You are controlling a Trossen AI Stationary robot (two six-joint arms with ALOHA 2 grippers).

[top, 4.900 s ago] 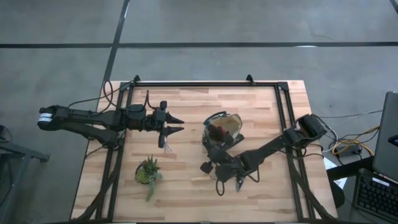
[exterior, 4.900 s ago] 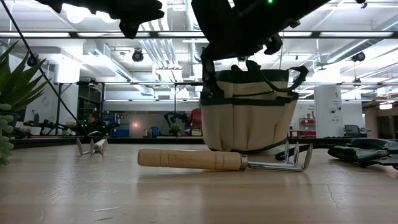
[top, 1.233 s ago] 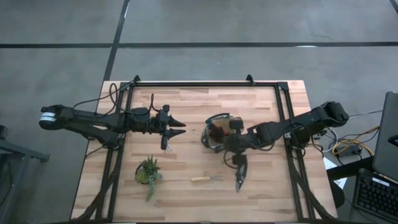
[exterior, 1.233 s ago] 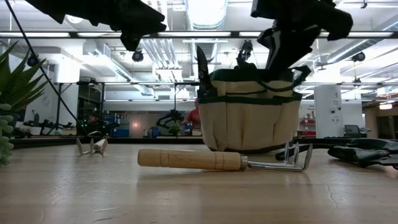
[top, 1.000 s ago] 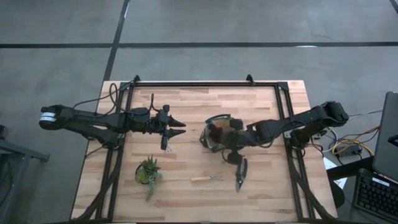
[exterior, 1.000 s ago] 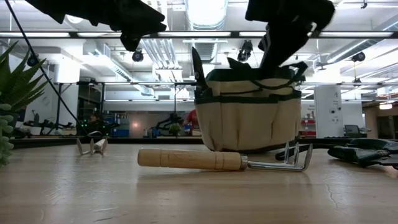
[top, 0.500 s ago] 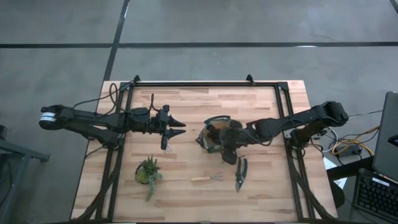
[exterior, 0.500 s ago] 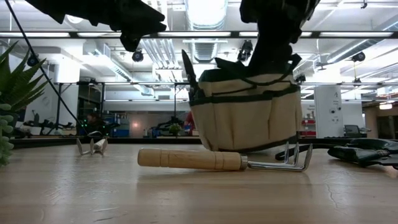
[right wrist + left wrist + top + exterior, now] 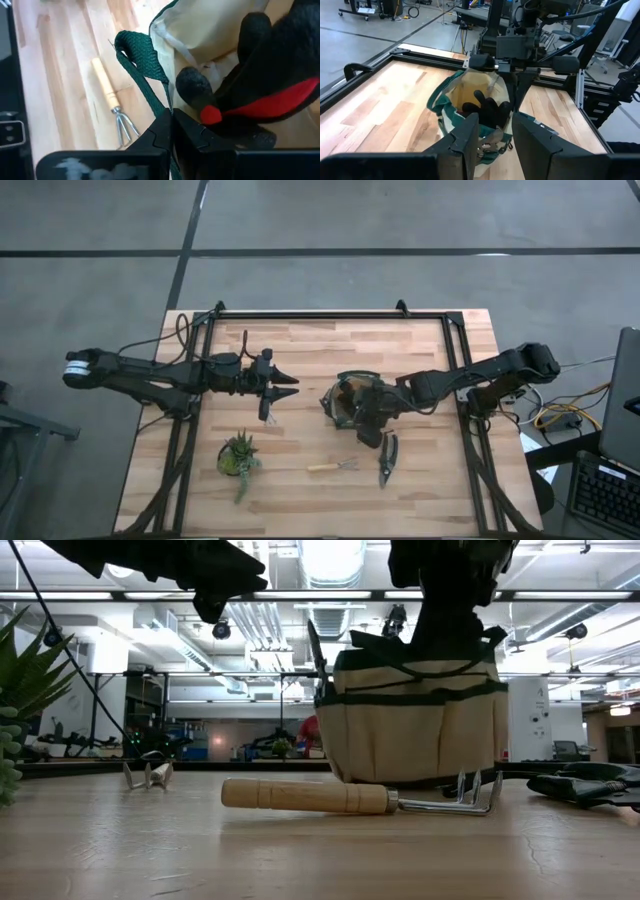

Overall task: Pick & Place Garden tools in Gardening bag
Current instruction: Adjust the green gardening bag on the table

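Right gripper (image 9: 171, 121), fingers pinched together on the dark green loop handle (image 9: 142, 62) of the olive-and-tan fabric gardening bag (image 9: 350, 401), is steadying it; next comes letting go. Half a second ago the bag leaned; now it stands upright. Left gripper (image 9: 284, 386) hovers farther off, parted, empty.

Overhead plus table-level views (both wrists close) share bag (image 9: 352, 398).
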